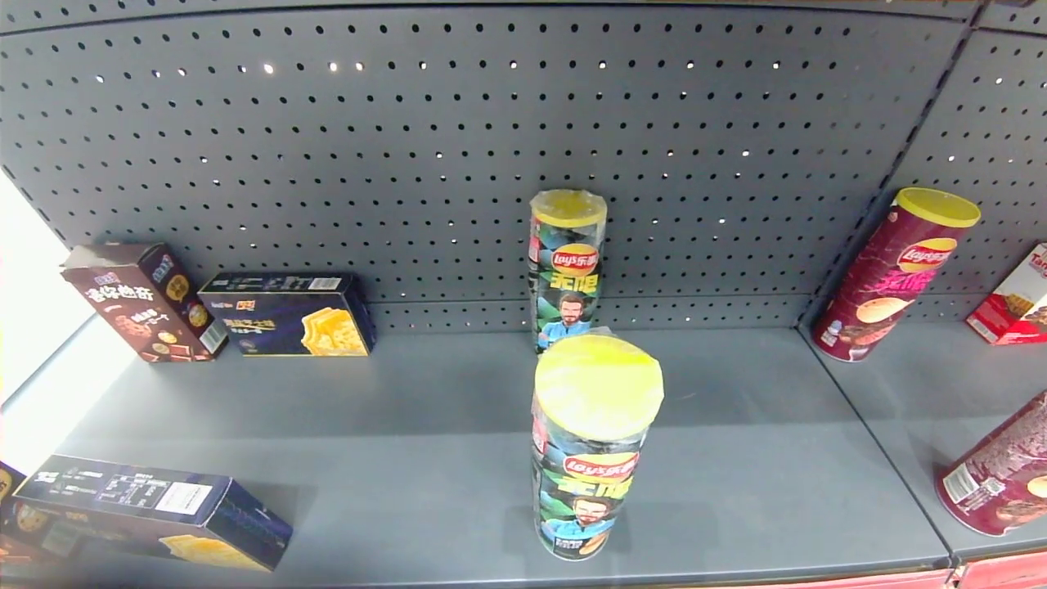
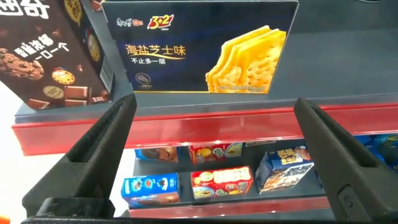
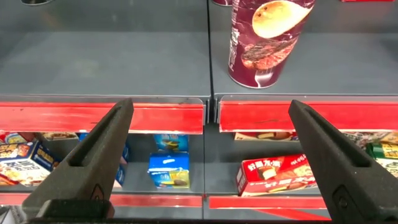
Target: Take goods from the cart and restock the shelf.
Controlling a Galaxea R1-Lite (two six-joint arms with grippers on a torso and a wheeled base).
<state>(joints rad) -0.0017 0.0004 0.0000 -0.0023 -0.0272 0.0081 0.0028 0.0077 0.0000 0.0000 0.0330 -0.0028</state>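
Standing upright, nearer green chip can wears yellow lid.

The grey shelf is carrying 2 yellow-lidded chip cans in its middle. The front can is standing upright near the edge, and the rear can is standing against the pegboard. At back left, a brown cookie box and a blue cracker box are sitting side by side.

Printed labels on chip cans; cracker box.
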